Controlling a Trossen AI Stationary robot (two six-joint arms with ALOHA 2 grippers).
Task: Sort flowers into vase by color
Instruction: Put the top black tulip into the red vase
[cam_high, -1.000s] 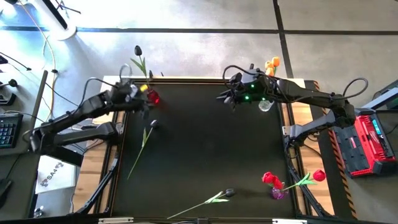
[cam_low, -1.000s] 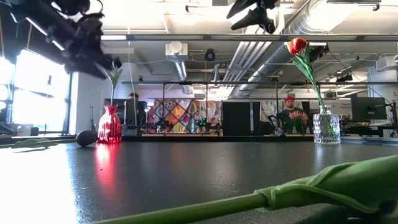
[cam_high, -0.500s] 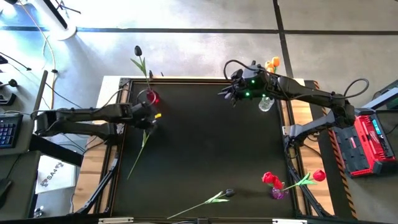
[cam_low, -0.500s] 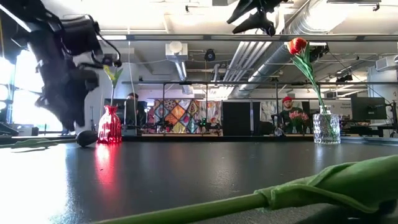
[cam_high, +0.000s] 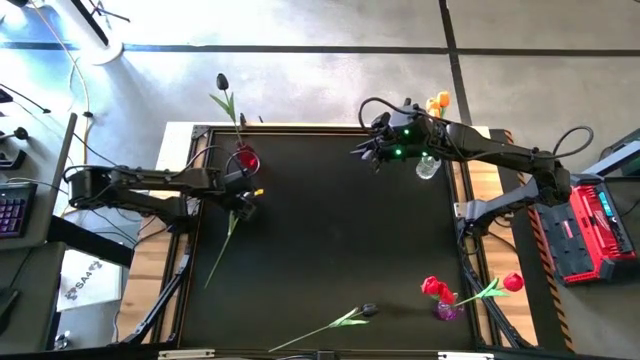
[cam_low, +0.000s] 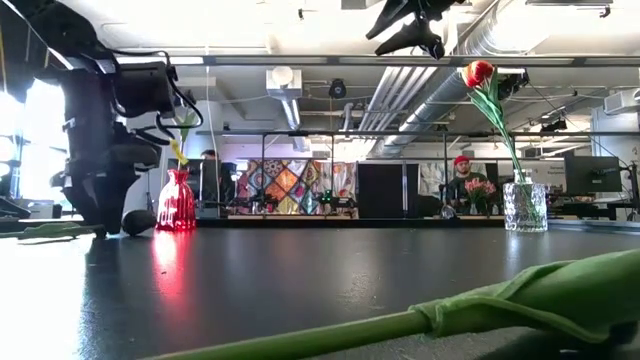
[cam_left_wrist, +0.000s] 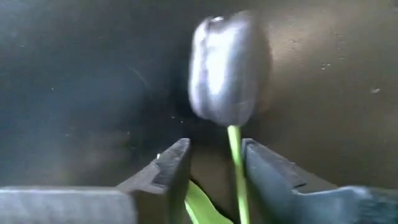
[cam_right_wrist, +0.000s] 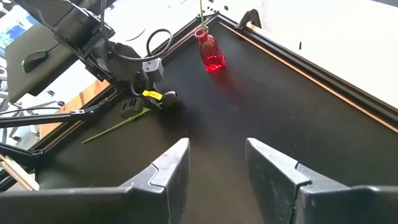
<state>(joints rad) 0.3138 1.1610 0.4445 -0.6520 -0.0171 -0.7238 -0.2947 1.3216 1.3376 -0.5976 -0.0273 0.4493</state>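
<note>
A black tulip lies flat on the black table, its head toward the far left and its green stem running toward the near edge. My left gripper points down over it, open, one finger on each side of the stem just below the head. My right gripper hangs open high over the table's far side and holds nothing. A red vase holds a black tulip. A clear vase holds an orange one. My left gripper comes from above with its fingers across the stem, right below the head. The stem runs close along the inner side of one finger; whether it touches that finger I cannot tell. The tulip lies flat on the table.
A purple vase with red tulips stands near the right front corner. Another black tulip lies by the near edge, and its leaf fills the front of the low view. The mat's middle is bare.
My left gripper has come down from beside the red vase to the lying black tulip's head, moving toward the near edge and tipping over until it points at the table. The tulip has stayed where it lay.
</note>
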